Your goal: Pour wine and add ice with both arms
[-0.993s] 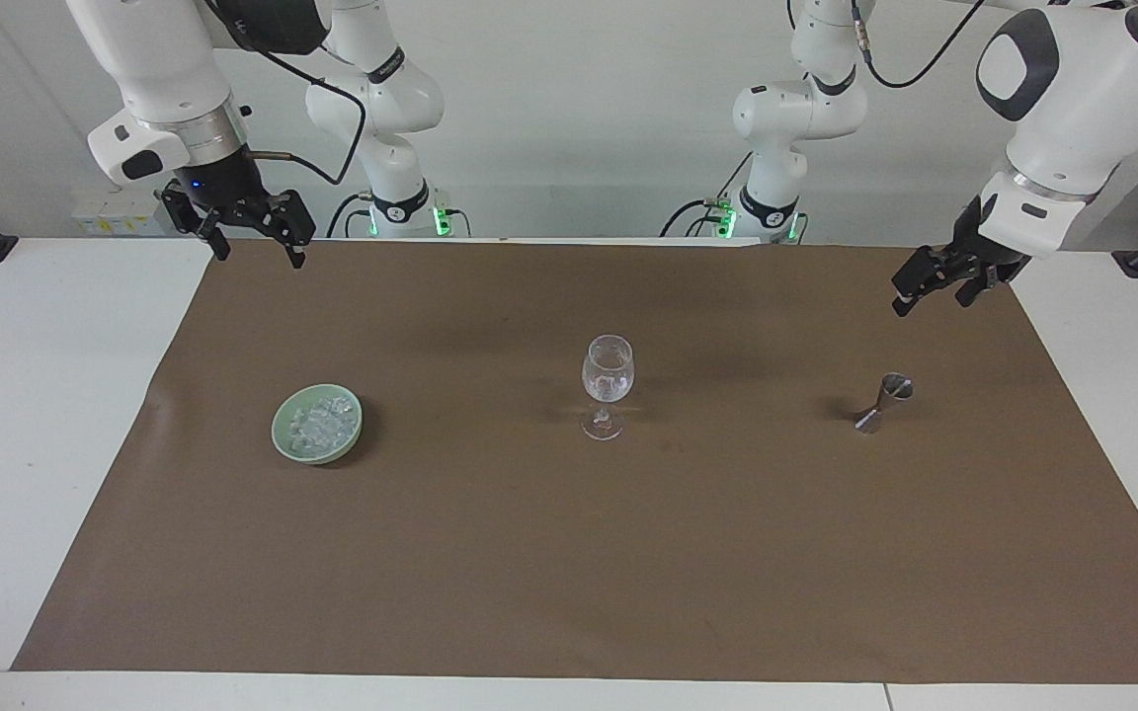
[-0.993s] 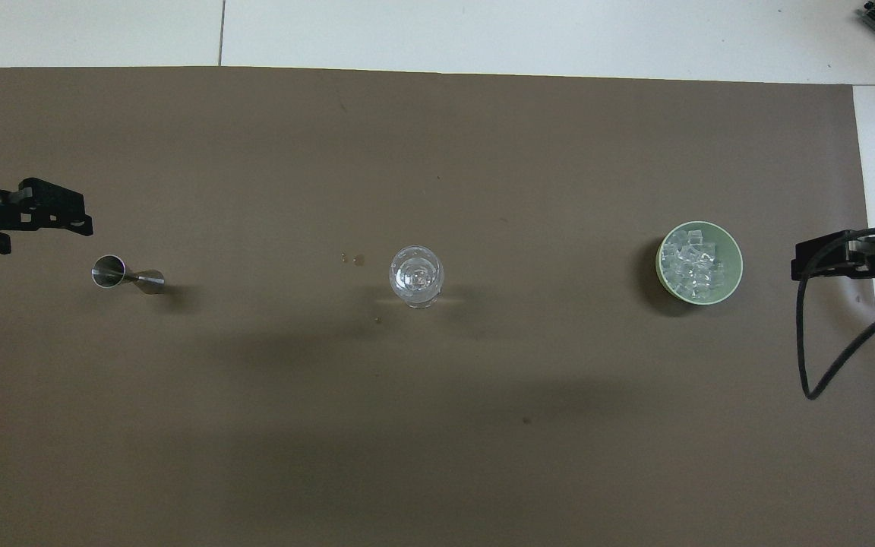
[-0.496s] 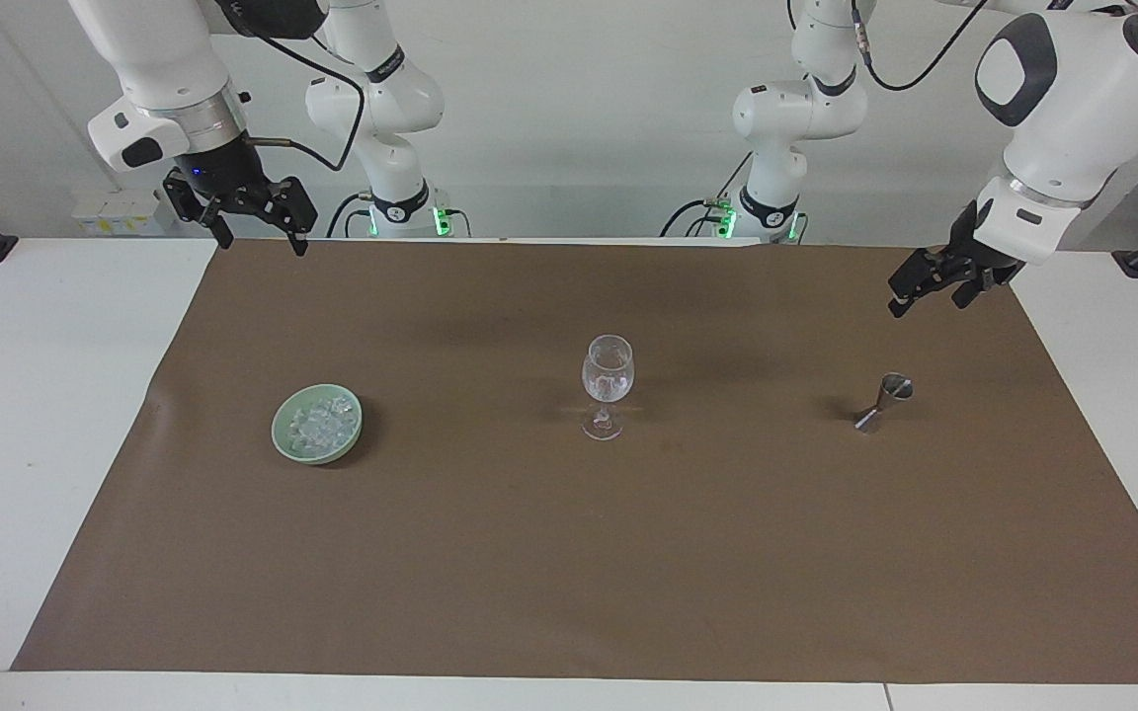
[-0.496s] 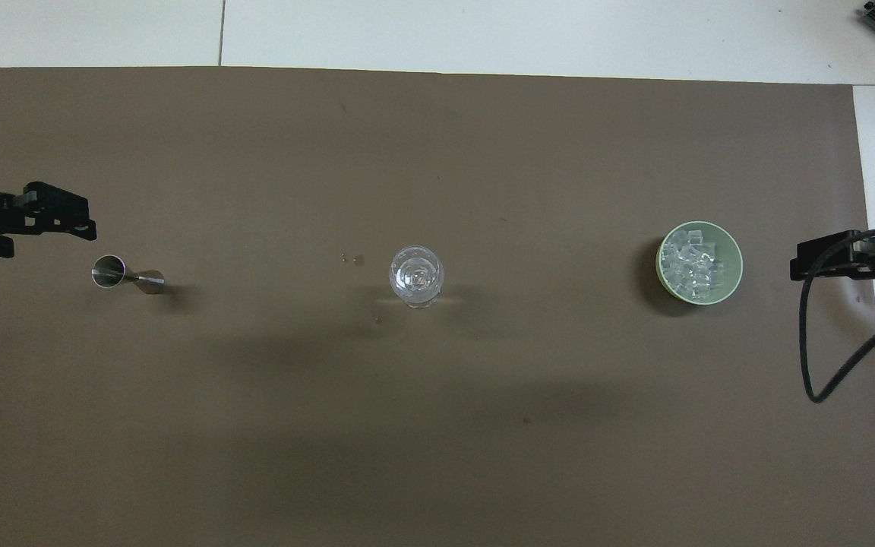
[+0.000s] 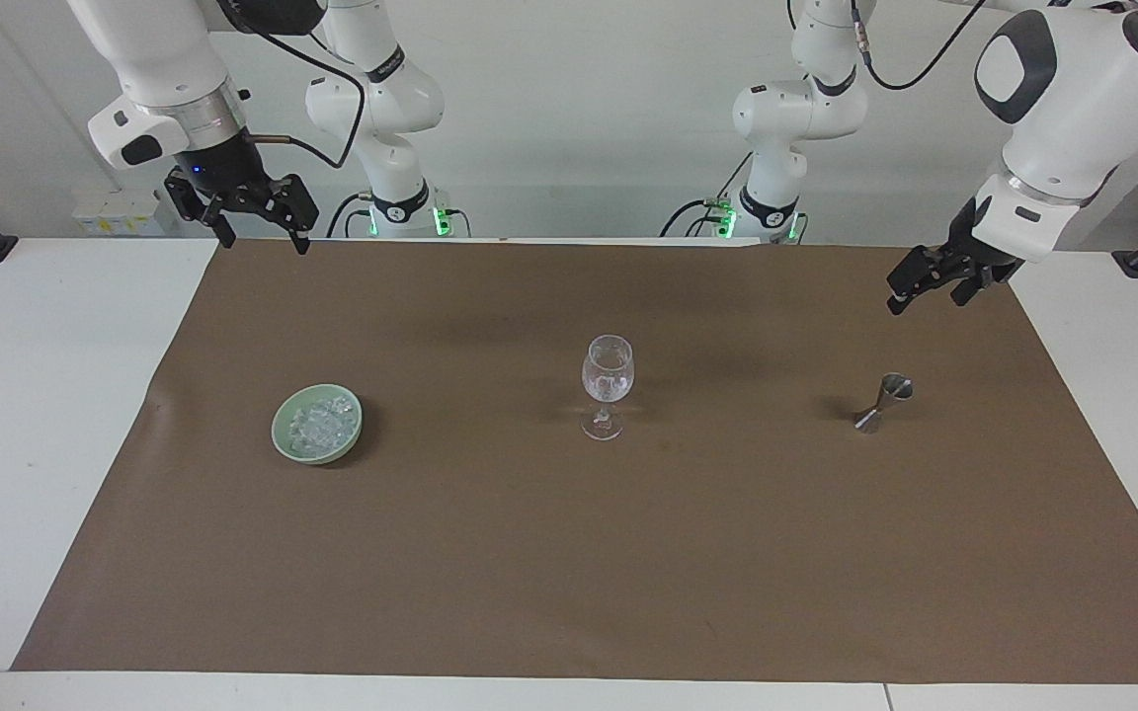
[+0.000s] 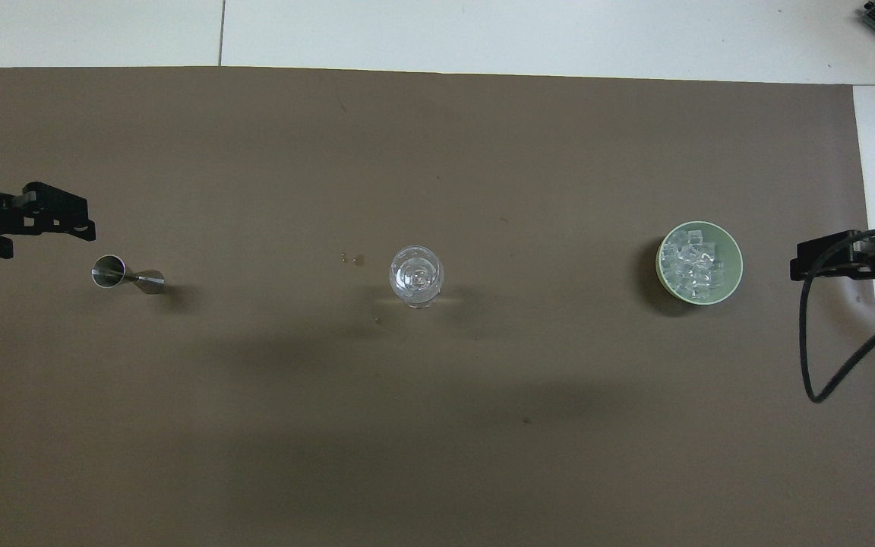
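While both arms hang raised and empty, the task looks close to finished or not yet begun; the pictures cannot settle which. The wine glass stands mid-cloth holding something clear that glints like ice, though no coloured wine shows. More ice sits heaped in the green bowl toward the right arm's end. The right gripper hovers over the cloth's edge, fingers spread wide, holding nothing. The left gripper hangs above the metal measuring cup, fingers parted, also empty.
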Controlling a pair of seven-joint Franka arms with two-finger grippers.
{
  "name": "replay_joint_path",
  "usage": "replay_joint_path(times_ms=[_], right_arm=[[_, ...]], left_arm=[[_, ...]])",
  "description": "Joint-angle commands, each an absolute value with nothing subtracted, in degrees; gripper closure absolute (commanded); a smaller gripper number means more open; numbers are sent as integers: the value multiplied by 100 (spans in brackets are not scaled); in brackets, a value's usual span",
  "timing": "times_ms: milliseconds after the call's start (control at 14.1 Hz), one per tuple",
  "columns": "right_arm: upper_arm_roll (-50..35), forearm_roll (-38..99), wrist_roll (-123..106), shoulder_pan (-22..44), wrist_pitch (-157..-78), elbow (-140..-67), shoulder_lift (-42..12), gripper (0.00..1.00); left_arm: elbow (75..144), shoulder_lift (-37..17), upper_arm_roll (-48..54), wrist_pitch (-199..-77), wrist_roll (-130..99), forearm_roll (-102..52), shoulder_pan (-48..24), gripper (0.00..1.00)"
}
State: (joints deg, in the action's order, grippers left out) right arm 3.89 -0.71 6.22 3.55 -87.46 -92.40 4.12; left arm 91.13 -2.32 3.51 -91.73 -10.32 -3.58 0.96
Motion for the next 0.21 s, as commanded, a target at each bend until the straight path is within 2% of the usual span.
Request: replay_joint_path(times_ms=[0, 142], right_arm=[[404, 44, 519, 308, -8736, -9299, 492, 0], [404, 44, 510, 316, -8745, -9308, 492, 0]], left_arm=[[8912, -334, 220, -8983, -993, -237, -53, 0], [8912, -334, 220, -8982, -993, -237, -53, 0]])
